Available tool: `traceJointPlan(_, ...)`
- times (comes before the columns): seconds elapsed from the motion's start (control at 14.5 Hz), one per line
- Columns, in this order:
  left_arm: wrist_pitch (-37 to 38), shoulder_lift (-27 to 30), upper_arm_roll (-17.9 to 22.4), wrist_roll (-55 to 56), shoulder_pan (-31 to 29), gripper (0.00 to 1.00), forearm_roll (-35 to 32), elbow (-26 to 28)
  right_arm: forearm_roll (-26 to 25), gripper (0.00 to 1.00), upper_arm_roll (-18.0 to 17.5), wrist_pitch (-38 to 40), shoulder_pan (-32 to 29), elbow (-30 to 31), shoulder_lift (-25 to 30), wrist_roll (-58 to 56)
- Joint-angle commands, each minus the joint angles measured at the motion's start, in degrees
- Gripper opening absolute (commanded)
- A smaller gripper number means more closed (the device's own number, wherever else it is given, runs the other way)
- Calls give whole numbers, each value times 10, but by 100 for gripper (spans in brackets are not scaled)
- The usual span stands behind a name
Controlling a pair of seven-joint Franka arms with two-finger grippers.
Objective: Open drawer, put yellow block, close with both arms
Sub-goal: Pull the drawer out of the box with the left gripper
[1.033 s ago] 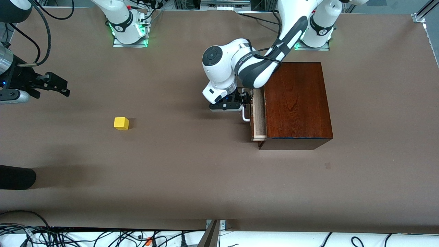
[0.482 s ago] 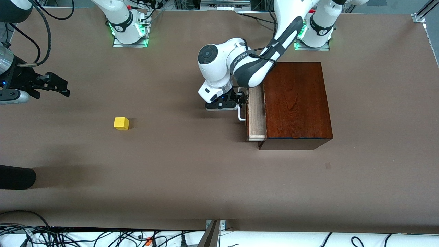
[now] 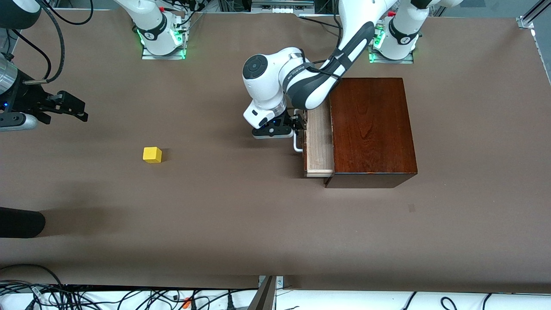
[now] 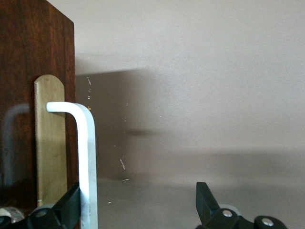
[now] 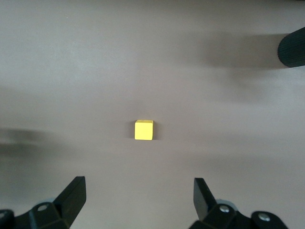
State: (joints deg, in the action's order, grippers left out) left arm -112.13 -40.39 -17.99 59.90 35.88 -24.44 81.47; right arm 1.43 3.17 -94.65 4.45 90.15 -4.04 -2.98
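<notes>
The pale light-wood drawer (image 3: 319, 142) with its dark front stands partly out of the glossy reddish-brown wooden box (image 3: 370, 129), just past the middle of the front view, toward the left arm's end of the table. A strip of its tray shows, still narrow for a drop from above.

The left gripper (image 3: 297, 125) is at the drawer's white U-shaped bar handle (image 4: 88, 162). In the left wrist view its fingers stand wide apart, with the bar just inside one finger (image 4: 71, 205). It hooks the handle rather than clamping it.

To do this step well, the pull should run straight along the drawer's travel and level, so the bar does not slip off the finger and the box does not slide on the brown table (image 3: 241, 224).

The small yellow cube block (image 3: 152, 154) sits well apart, toward the right arm's end. The right gripper (image 3: 71, 107) waits above the table with its fingers spread, and the block is centred in its wrist view (image 5: 144, 130).
</notes>
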Motion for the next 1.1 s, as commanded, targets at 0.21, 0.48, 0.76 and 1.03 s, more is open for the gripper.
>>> traceJointPlan(0.21,-20,-54,-23,45,54,100,24,-97,-6,100,-4,3,-3,-16,-7,-4)
traceJointPlan(0.48,-20,-74,-22,58,69,100,23,-128,-6,100,-3,3,-5,-15,-7,-4)
traceJointPlan(0.76,-19,-74,-20,55,68,100,23,-128,-6,100,-4,3,-5,-15,-7,-4)
traceJointPlan(1.03,-5,-58,-19,51,59,100,24,-128,-5,100,-3,-3,-6,-15,-8,-4)
